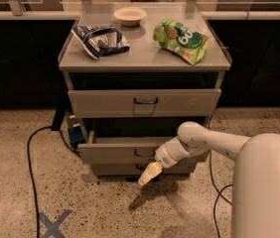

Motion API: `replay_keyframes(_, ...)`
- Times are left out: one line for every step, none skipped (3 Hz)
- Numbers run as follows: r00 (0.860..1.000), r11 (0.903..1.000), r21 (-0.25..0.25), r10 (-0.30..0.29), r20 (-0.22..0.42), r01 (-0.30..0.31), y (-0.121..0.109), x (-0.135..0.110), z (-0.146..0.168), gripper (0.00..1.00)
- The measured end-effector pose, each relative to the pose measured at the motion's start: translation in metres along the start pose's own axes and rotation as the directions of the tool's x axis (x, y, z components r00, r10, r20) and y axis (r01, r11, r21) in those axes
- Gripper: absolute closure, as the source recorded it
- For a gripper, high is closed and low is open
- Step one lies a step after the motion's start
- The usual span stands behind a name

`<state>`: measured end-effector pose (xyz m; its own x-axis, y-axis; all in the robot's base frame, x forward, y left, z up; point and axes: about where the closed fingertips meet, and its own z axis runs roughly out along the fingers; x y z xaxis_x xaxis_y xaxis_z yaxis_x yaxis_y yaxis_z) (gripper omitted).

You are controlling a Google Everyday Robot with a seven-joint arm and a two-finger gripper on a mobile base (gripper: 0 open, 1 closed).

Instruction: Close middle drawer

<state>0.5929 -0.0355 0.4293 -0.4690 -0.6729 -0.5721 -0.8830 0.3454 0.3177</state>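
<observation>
While the middle drawer [115,152] sticks out below the top drawer [179,103], the gripper [150,173], whose grip I cannot tell, hangs low by its front and could slide under and miss the push.

The middle drawer [111,152] has a wide, flat grey metal front with a small dark wire handle [144,153] at its centre. It sits level and pulled partway out, the rim of its shallow tray showing behind the front. The gripper [149,174] hangs just below the handle, angled down-left.
</observation>
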Motion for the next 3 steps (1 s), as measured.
replay_keyframes(1.0, 1.0, 0.0, 0.0, -0.001, 0.0, 0.0, 0.0, 0.001, 0.0)
replay_keyframes(1.0, 0.9976, 0.069, -0.005, 0.005, 0.005, -0.018, -0.012, -0.011, 0.0)
replay_keyframes(1.0, 0.9936, 0.111, -0.022, -0.007, 0.023, -0.032, -0.025, -0.019, 0.0)
